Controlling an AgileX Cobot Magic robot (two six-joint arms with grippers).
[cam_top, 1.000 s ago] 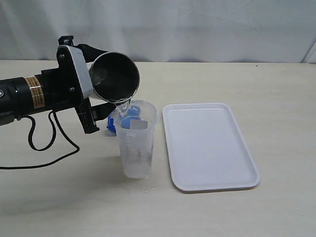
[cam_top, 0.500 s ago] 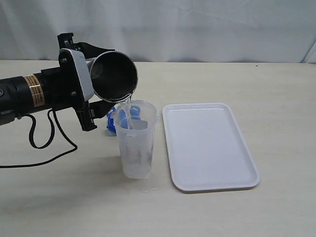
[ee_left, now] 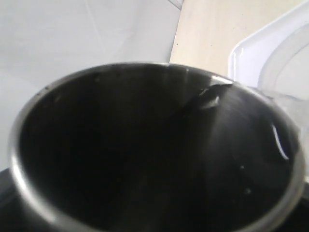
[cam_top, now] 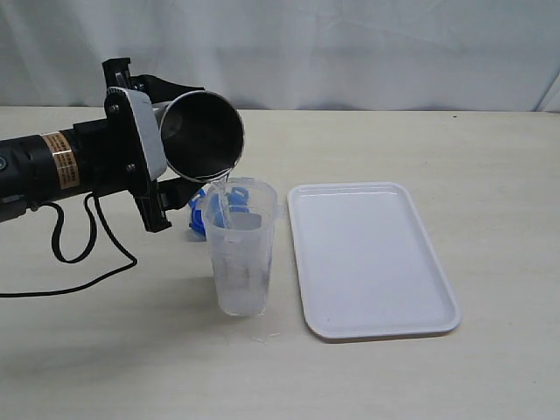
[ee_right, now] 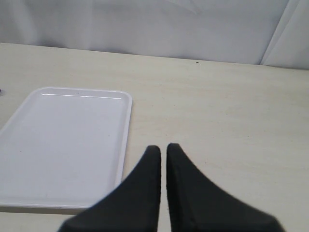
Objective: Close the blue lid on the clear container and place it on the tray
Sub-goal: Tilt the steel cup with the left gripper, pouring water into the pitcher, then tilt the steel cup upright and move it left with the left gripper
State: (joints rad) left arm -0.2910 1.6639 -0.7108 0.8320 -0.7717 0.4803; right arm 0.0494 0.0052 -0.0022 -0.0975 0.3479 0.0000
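Observation:
My left gripper (cam_top: 175, 140) is shut on a steel cup (cam_top: 203, 136), held tipped on its side above the clear container (cam_top: 242, 262). A thin stream of water (cam_top: 225, 199) falls from the cup's lip into the open container, which stands upright on the table. The blue lid (cam_top: 199, 214) lies on the table behind the container, partly hidden by it. The white tray (cam_top: 372, 258) lies bare to the container's right. The cup's dark inside (ee_left: 145, 154) fills the left wrist view. In the right wrist view my right gripper (ee_right: 163, 147) is shut on nothing, beside the tray (ee_right: 63, 140).
A black cable (cam_top: 79, 262) loops on the table below the left arm. A few water drops (cam_top: 262, 337) lie in front of the container. A white curtain (cam_top: 350, 52) backs the table's far edge.
The left gripper and the cup have barely moved. Water began to run from the cup into the container, and the stream has since thinned.

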